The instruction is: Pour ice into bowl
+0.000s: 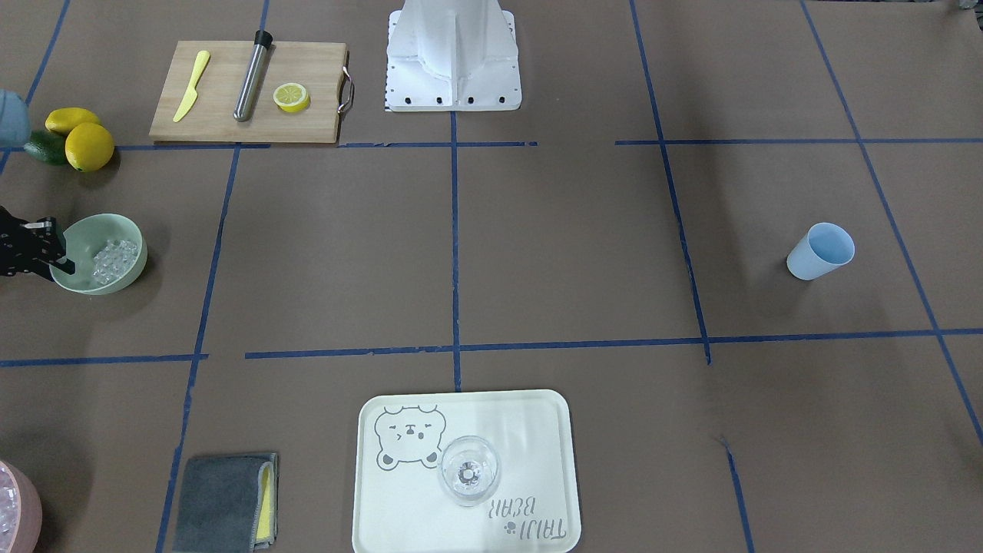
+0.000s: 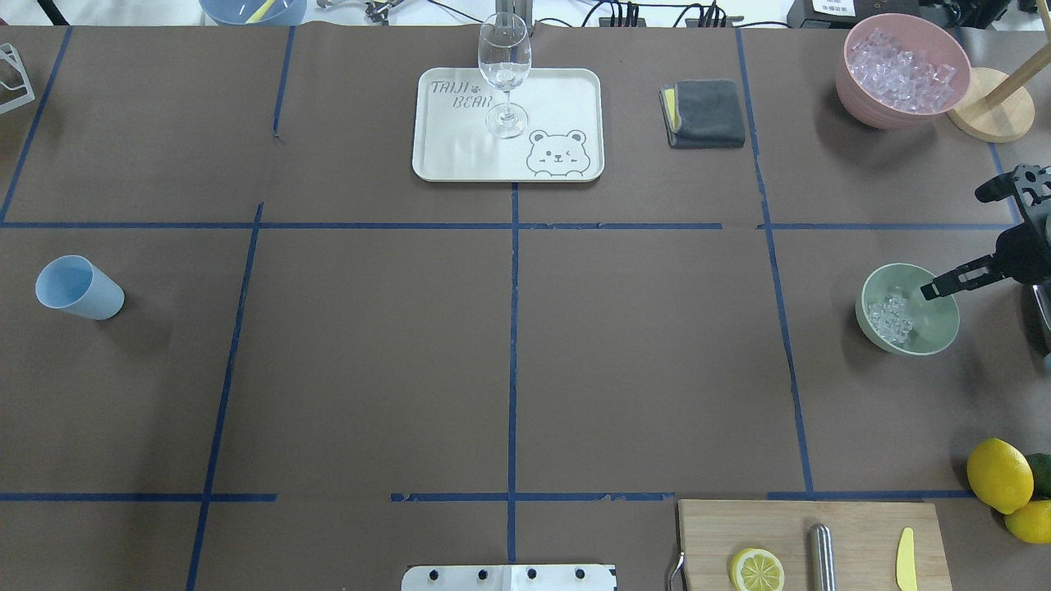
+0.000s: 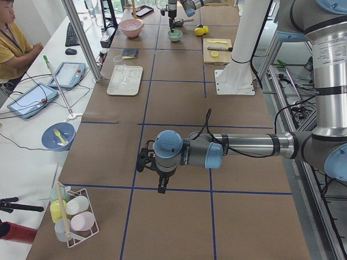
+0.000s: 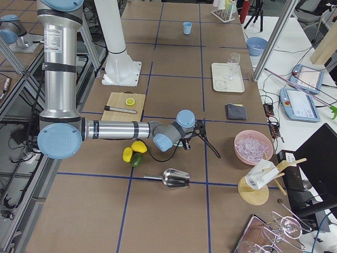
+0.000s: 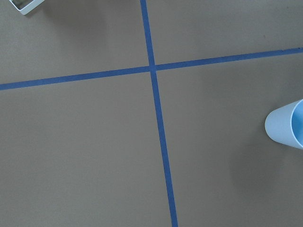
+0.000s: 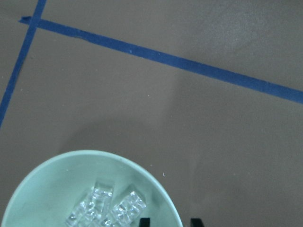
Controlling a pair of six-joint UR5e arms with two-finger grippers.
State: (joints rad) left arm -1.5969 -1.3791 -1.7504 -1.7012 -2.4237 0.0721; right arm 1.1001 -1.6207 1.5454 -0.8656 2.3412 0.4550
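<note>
The mint-green bowl (image 2: 938, 327) stands on the brown table (image 2: 509, 361) at the robot's right side. It is between the pink tub (image 2: 870, 113) of clear pieces, farther from the robot, and the lemons (image 2: 999, 474), nearer to the robot's base. The ice (image 2: 891, 318) lies inside the bowl as a small heap of clear cubes gathered on one part of the floor (the other part of the inside is bare green).

The right gripper (image 6: 170, 222) is at the bowl's rim. In its wrist view one fingertip is inside the rim and the other outside. The gap between them is narrow, and a little space shows on each side of the rim, so it grips nothing.

The left gripper (image 3: 154, 176) hangs above the table toward the other end. Only the side camera shows it, so I cannot tell if it is wide or narrow. Its wrist camera sees blue tape lines and the edge of the blue cup (image 5: 286, 127), which is well apart from the bowl.

A metal scoop (image 4: 176, 179) lies on the table near the lemons. A wine glass (image 2: 503, 74) stands on the bear tray (image 2: 575, 98).
</note>
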